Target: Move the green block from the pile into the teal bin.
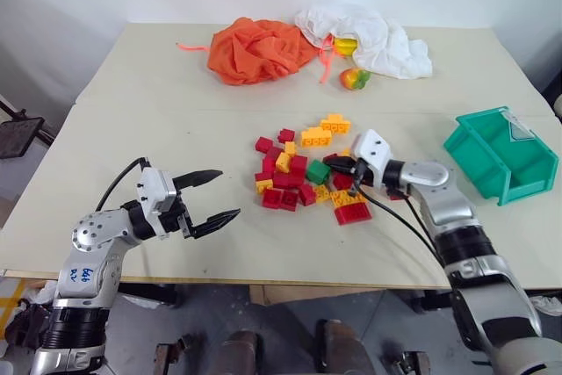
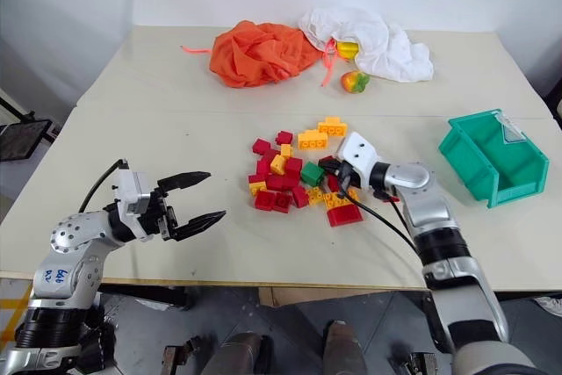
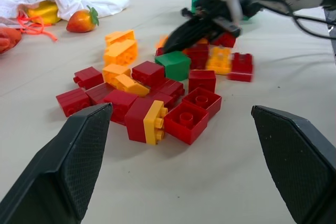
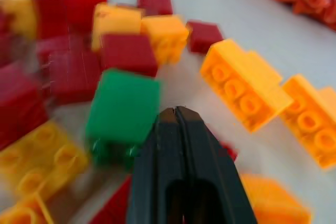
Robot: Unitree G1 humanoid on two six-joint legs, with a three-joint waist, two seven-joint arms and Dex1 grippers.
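Green block is sitting in the middle of the pile on the bench, not yet picked. Right end effector is pointing into the pile from the right side, fingers pressed fully together and holding nothing, tips sitting just beside the block's right edge; in the right wrist view the block is lying just left of the tips. Red and yellow bricks are crowding the block on all sides, with two orange bricks lying just behind the pile. Left end effector is hovering left of the pile, fingers spread wide, empty. Teal bin is sitting well apart at the bench's right edge. Orange cloth, white cloth and a toy fruit are lying at the far side.
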